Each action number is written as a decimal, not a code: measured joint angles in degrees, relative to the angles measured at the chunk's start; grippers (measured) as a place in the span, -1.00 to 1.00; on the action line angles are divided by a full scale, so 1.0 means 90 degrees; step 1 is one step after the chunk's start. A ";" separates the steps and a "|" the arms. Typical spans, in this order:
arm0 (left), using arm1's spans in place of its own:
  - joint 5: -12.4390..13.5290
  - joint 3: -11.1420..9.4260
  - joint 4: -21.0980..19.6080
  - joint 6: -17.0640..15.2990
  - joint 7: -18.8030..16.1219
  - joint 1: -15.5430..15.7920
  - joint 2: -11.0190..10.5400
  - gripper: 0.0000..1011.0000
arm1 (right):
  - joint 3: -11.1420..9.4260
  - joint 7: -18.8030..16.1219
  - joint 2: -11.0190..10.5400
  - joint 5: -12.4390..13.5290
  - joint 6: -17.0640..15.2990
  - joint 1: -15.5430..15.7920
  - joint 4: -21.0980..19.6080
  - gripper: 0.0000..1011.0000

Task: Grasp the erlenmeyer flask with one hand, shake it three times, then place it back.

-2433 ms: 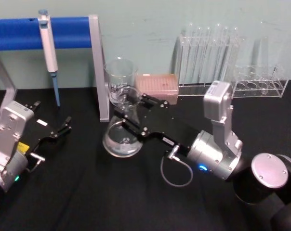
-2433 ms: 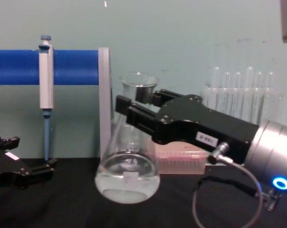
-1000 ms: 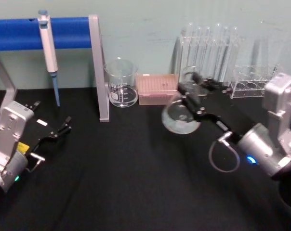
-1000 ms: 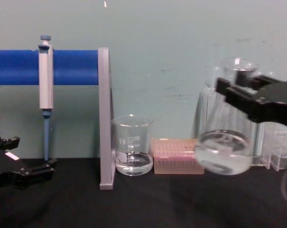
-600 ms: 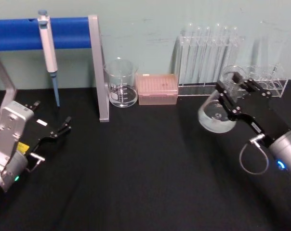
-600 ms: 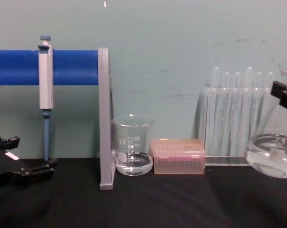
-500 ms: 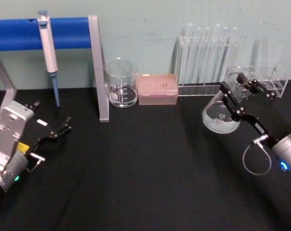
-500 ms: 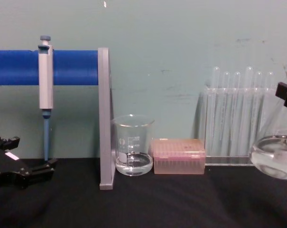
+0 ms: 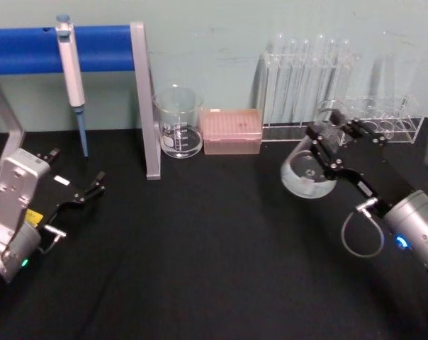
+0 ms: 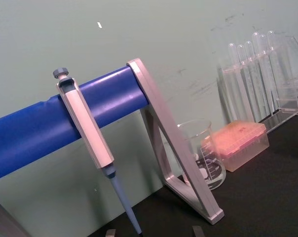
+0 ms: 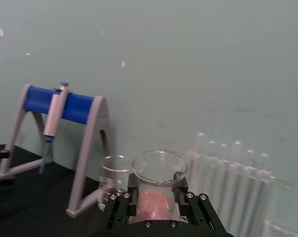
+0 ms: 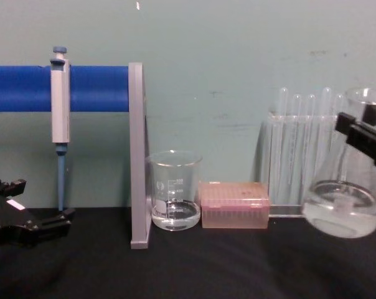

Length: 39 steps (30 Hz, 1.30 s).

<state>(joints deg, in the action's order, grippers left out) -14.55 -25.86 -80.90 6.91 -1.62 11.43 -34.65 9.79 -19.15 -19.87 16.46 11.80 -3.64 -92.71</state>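
The flask [image 9: 302,176] hangs off the table [image 9: 200,248], neck clamped in my right gripper [image 9: 333,138], clear liquid [image 12: 340,221] pooled in its base. I'd shake in short, level strokes so nothing slops out or strikes the empty test tubes [image 9: 306,74] just behind. The beaker [image 9: 177,131], part-filled, stands well to that gripper's left; my left gripper [image 9: 72,176] rests open beyond it.

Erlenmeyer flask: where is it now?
Head view, right side: the erlenmeyer flask is held tilted in the right gripper, before the test tube rack.
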 joint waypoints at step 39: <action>0.0000 0.0000 0.0000 0.0000 0.0000 0.0000 0.0000 0.98 | 0.1756 -0.1245 0.0327 0.0482 -0.0113 -0.1144 0.0757 -0.11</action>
<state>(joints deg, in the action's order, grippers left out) -14.55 -25.86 -80.90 6.91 -1.62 11.43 -34.65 25.59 -30.35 -16.92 20.81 10.78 -13.94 -85.89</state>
